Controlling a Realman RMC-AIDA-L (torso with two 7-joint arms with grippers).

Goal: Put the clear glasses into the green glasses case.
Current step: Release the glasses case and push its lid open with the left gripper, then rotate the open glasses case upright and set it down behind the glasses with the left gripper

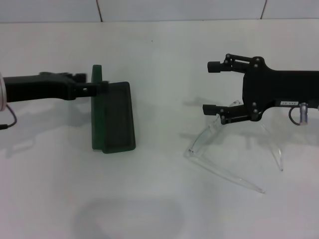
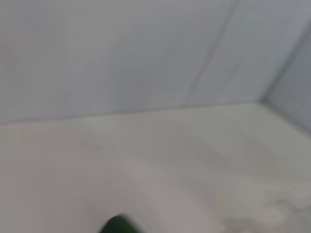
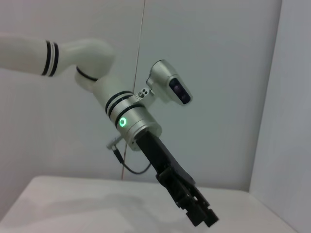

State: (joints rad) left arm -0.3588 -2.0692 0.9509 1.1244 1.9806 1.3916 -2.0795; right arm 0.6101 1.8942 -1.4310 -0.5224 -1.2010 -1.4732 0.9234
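The clear glasses [image 1: 234, 149] rest on the white desk [image 1: 159, 199], temples unfolded, under the right claw [image 1: 213, 87] — its fingers spread wide. Well apart to the left, the green glasses case [image 1: 112, 119] lies open, its raised lid close to the open left claw [image 1: 97, 87].

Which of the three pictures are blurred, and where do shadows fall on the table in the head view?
Head view: sharp, with soft grey shadows under the green case, beside the clear glasses and in a broad patch on the near part of the table. Left wrist view: blurred throughout, only a green edge shows. Right wrist view: fairly sharp on the left hand.
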